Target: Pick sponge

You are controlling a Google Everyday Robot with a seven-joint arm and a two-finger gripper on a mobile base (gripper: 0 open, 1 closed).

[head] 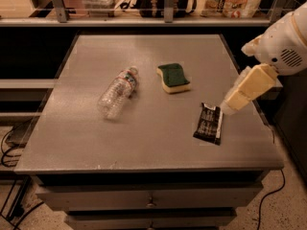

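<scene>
The sponge (173,77) lies flat on the grey table (144,143), right of centre toward the back. It has a dark green top, pale yellow foam below and a wavy outline. My gripper (229,107) comes in from the right edge on a white arm. Its cream-yellow pads hang above the table's right side, just over the top right of a black wrapper. It is to the right of the sponge and nearer the front, apart from it and holding nothing.
An empty clear plastic bottle (117,92) lies on its side left of the sponge. A flat black snack wrapper (209,123) lies at the front right. A shelf with bags and boxes (163,1) runs behind the table. Drawers sit under the tabletop.
</scene>
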